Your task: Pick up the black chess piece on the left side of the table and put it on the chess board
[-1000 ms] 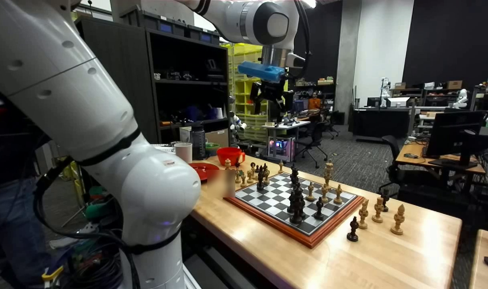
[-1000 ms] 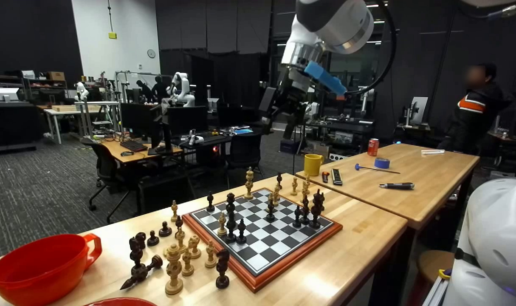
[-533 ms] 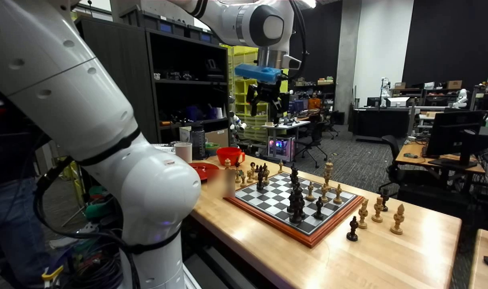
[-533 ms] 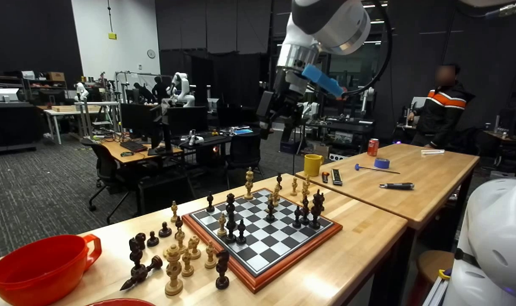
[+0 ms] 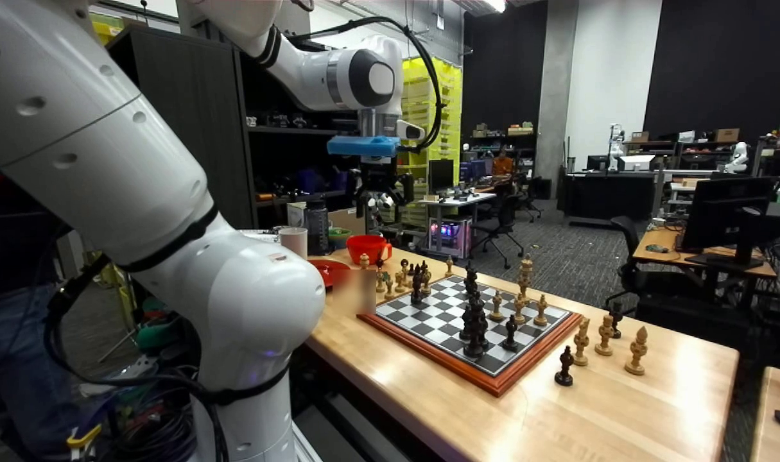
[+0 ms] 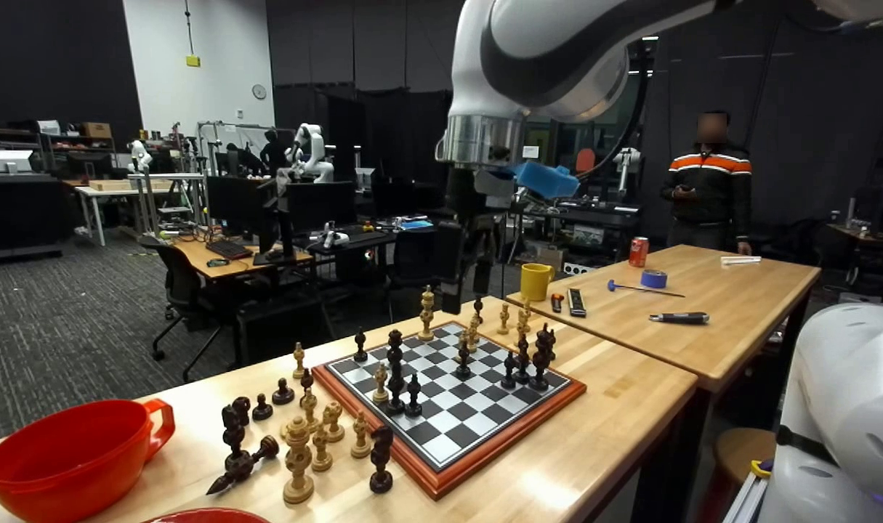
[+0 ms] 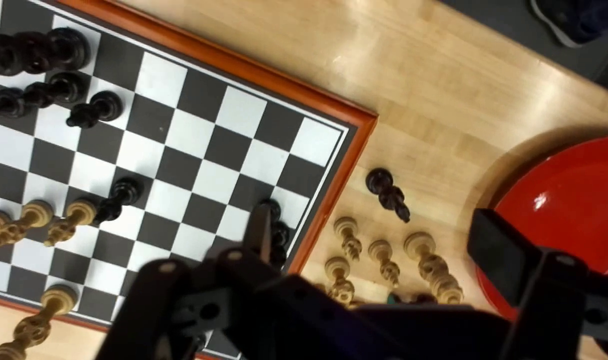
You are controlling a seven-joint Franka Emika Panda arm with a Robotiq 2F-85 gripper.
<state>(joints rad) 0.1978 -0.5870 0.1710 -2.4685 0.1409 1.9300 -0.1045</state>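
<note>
Black, glossy, probably wood: your chess piece (image 7: 388, 194) is standing upright on the counter (image 7: 434, 100), just beside one corner of the chess board (image 7: 190, 133), not touching it. Target's a guess: more dark pieces (image 6: 239, 465) are standing or lying farther out from that same board edge. Your pincer (image 7: 374, 230) is hanging well above the counter, jaws spread wide, carrying nothing; in the wrist view the piece is showing in the gap between them.

Handling: it's looking light and stiff, with a shiny finish that may be turning slippery under a loose pinch. Carved upper part is seeming the fragile bit, so you're best gripping mid-body, between knobbly top and round base. Narrow build: if one jaw is touching first, it's likely tipping, so you're wanting it centred before squeezing. Pale pieces (image 7: 342, 289) are crowding near it along the chess board's edge, and a wide jaw is risking a knock there.
</note>
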